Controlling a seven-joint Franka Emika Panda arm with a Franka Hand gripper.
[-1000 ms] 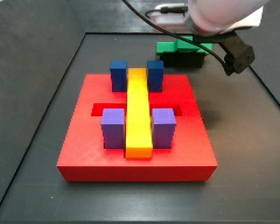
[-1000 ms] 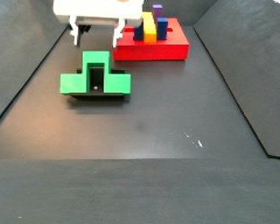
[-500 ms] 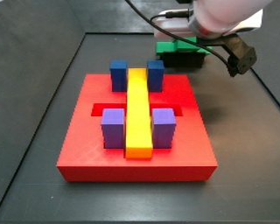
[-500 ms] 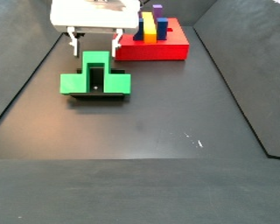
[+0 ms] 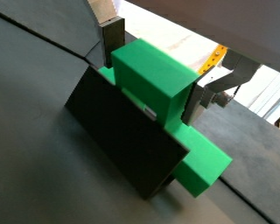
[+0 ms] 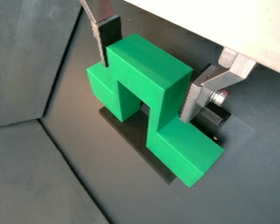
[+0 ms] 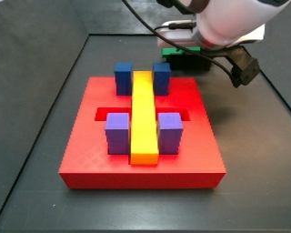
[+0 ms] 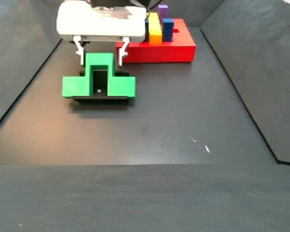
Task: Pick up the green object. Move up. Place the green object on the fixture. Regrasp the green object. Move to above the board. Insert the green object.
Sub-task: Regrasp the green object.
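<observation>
Presently the gripper (image 6: 160, 66) is set down over the green object (image 6: 149, 105), its fingers (image 6: 106, 33) parted, one on each side of the block's raised upper part. Contact is not clearly seen in both wrist views; the pads appear just beside the green faces rather than pressed on them. Beneath the gripper, the green object is seated on the fixture (image 5: 122, 140). Beyond the gripper in a side view lies the board (image 8: 159, 43), well apart, bearing its yellow bar (image 7: 143, 114) and blue blocks (image 7: 123, 77).

Matt green plastic of the green object (image 6: 149, 96), brushed silver metal plates of the tool (image 6: 160, 63).
</observation>
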